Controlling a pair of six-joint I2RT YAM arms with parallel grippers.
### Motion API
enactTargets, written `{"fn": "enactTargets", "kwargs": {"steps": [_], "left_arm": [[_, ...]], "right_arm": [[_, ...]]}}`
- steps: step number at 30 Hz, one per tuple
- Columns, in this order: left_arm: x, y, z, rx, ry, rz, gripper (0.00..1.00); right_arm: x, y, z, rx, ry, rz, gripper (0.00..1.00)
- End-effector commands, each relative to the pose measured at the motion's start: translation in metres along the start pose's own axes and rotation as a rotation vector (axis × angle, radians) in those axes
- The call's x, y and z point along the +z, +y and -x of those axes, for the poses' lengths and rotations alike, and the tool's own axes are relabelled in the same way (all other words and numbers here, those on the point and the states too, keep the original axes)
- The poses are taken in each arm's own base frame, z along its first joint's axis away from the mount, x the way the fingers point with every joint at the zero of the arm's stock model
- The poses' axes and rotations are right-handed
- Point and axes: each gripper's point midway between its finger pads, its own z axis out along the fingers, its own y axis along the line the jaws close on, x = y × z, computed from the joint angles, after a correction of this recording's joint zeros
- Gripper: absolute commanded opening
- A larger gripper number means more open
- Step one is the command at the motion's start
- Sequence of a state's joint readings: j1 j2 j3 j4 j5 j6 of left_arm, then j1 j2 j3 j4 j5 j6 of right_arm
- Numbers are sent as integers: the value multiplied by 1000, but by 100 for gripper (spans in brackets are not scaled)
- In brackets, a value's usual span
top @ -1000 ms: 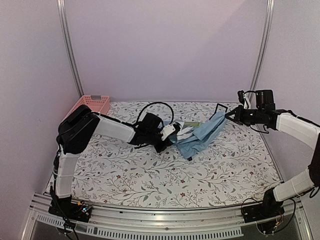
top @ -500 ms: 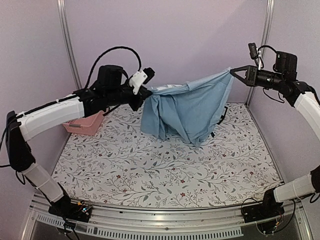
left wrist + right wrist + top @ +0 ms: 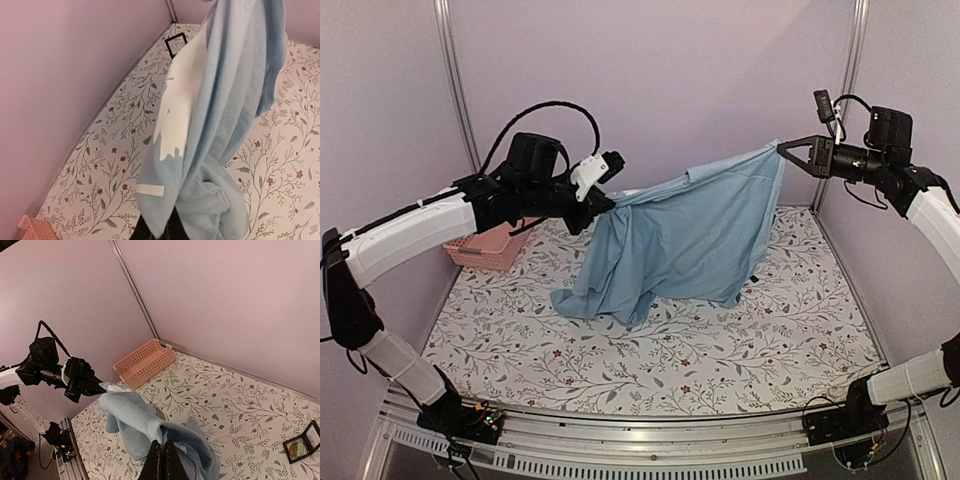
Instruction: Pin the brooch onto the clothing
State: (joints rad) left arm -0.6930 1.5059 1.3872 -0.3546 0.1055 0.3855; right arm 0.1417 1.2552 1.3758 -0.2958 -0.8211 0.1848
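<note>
The T-shirt hangs in folds, so its white print shows only in part. Its cloth is pinched in the jaws of the left gripper. The black case sits partly hidden behind the T-shirt, and its contents are too small to tell.

Back wall: ahead of you, a plain panel of pale lilac-pink, matte and unmarked.
Side walls: the same colour closes you in on the left and on the right.
Corner posts: you see a slim metal post at each back corner, left and right.
Table cover: your work surface is white cloth printed with grey-green vines and small red flowers.
Front rail: a slotted aluminium rail runs along your near edge.
Light: soft and even, giving you only faint shadows on the cloth.
</note>
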Motion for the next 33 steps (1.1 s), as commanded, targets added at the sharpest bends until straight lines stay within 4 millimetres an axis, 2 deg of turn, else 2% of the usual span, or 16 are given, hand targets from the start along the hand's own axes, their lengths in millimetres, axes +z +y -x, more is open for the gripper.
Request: {"fn": "enactTargets", "kwargs": {"steps": [1,2,4,5,7,8,9,12,14,15,18,20,25,28,31,33], "left_arm": [[45,-1,-90,-95,223,-75,0],[55,10,-106,-114,254,-43,2],[73,45,-141,-172,324,74,25],[79,66,-156,-237,353,138,31],[81,105,-189,-333,434,276,38],[80,114,-196,-344,458,323,39],[80,113,-195,-333,460,341,40],[85,75,-170,-239,375,281,48],[89,32,-152,-221,289,124,46],[90,10,-152,-230,269,44,39],[91,-37,-155,-235,240,-141,38],[100,-46,-174,-227,289,-154,39],[132,-29,-213,-228,418,-79,33],[146,-33,-221,-241,449,-116,39],[151,-49,-220,-259,434,-195,50],[153,-51,-229,-260,457,-187,51]], "right_arm": [[21,-53,-39,115,78,-137,0],[25,-60,-49,133,93,-140,0],[37,-78,-72,179,134,-148,0],[42,-88,-84,204,159,-162,0],[51,-110,-109,256,218,-210,0],[54,-119,-119,273,243,-229,0],[56,-127,-127,280,261,-250,0],[57,-150,-146,294,301,-339,0],[57,-158,-154,290,319,-375,0],[57,-159,-156,292,326,-376,0],[59,-156,-162,295,336,-347,0],[58,-156,-164,296,339,-345,0],[58,-151,-169,310,338,-323,0],[57,-149,-172,316,341,-321,0],[54,-150,-176,316,347,-335,0],[52,-149,-178,316,349,-339,0]]}}
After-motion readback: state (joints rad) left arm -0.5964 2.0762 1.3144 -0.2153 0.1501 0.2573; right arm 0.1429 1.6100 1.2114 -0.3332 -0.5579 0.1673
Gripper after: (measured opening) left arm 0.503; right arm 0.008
